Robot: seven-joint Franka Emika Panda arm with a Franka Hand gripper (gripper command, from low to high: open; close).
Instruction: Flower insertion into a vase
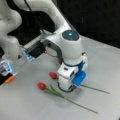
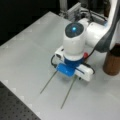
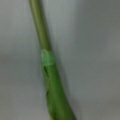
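- Wrist view: you see one green stem [image 3: 47, 75] filling the frame; pincer [image 1: 67, 89] state cannot be told.
- Pincer sits low over two red tulips [image 1: 42, 86] lying on the tabletop [image 1: 105, 67].
- Vase [image 2: 112, 62] stands upright at a front view's right, near the arm.

The counter [image 1: 25, 105] is plain pale grey in both front views. Two flowers lie on it: one flower [image 1: 42, 86] has a red bloom, green leaves and a thin olive stem, and a second flower [image 1: 53, 75] also has a red bloom. The vase [image 2: 112, 62] is a plain matte dark brown. The claw [image 1: 67, 87] is white with a bright blue block. In the wrist view, a stem [image 3: 47, 75] shows green against grey.
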